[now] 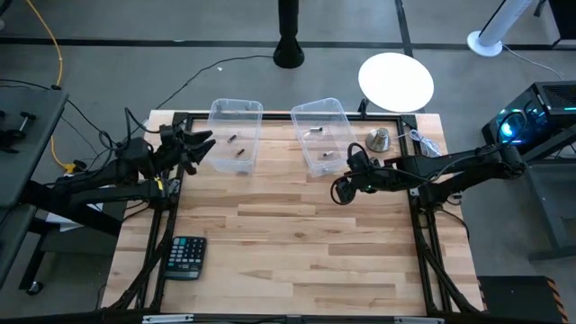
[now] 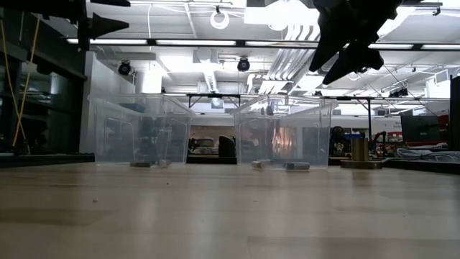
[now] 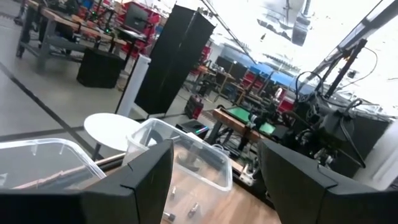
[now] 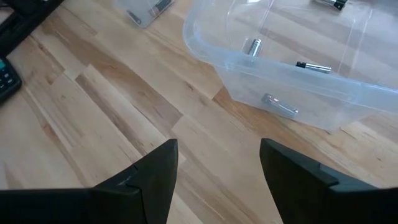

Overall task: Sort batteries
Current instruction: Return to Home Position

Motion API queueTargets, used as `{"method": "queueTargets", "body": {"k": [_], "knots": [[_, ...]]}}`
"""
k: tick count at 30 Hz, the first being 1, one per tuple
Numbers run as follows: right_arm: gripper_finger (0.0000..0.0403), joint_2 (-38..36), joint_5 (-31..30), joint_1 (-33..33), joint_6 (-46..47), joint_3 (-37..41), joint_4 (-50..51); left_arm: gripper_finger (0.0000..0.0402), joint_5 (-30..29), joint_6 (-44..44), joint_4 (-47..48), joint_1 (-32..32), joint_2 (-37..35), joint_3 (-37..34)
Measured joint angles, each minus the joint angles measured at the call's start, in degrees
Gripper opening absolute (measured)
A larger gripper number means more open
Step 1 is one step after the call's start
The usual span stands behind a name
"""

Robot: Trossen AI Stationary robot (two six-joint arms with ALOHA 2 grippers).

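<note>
Two empty claws, every battery in sight binned

No battery lies loose on the desk (image 1: 297, 252) that I can see. The dark batteries (image 1: 241, 151) sit in the left bin (image 1: 236, 102), the silvery ones in the right bin (image 1: 315, 103).

The right claw (image 4: 219, 149) hangs released with nothing between its fingers. It is raised above the boards just beside the right bin's near corner and points across the desk toward the left arm. The closest silvery battery (image 4: 280, 106) lies inside that bin, close to the wall nearest the claw, with its long axis running roughly along that wall.

The left claw (image 3: 216, 152) is likewise spread and empty. It is held high just outside the left bin's outer wall and faces across both bins. Each arm is nearest its own bin.

To my eye the sorting looks finished. What counts next is drawing each claw back from its bin without catching the thin plastic wall.
</note>
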State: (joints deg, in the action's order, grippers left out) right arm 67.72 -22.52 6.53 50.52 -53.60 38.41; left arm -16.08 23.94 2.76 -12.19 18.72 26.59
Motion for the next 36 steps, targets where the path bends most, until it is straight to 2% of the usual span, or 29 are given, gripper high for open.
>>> {"method": "queueTargets", "body": {"k": [15,36], "knots": [[0.0222,0.00,0.56,0.02,-0.48,0.00,-0.13,0.0227,-2.42,0.46,-0.04,2.54,0.00,-0.02],[0.0222,0.02,2.84,0.02,-1.55,0.00,-0.13,0.0227,-2.29,-0.06,0.01,2.57,0.00,-0.04]]}}
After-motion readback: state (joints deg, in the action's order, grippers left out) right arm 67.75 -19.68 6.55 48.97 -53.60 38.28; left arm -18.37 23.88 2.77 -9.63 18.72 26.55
